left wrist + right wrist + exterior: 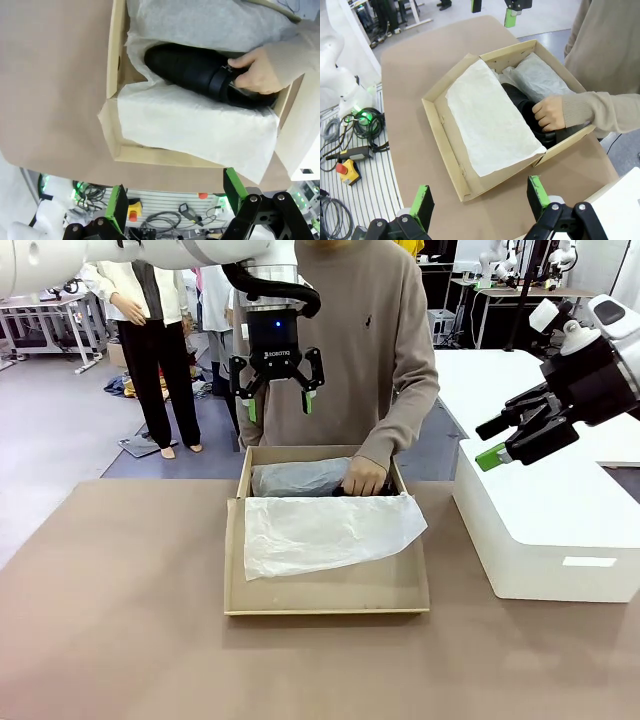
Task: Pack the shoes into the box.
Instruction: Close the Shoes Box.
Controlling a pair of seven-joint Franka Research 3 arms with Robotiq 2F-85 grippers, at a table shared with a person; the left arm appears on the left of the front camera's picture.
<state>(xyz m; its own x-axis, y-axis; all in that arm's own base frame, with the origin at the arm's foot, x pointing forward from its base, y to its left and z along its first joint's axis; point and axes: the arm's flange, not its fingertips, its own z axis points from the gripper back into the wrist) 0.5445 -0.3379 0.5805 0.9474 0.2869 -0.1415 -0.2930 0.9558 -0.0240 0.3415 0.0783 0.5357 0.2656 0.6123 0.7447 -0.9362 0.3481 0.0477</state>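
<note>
My left claw (278, 390) hangs spread wide above the box (326, 597); below it a shoe (190, 70) lies inside, gripped by a person's hand (365, 477); my right claw (492, 440), also apart, sits well aside.

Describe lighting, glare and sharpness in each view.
Front view: even light, sharp; tissue paper bright, wrinkles readable. Left wrist view: shoe a dark mass with little detail, no hard glare; box wall crisp. Right wrist view: sharp, soft shadow inside the box beside the person's hand.
</note>
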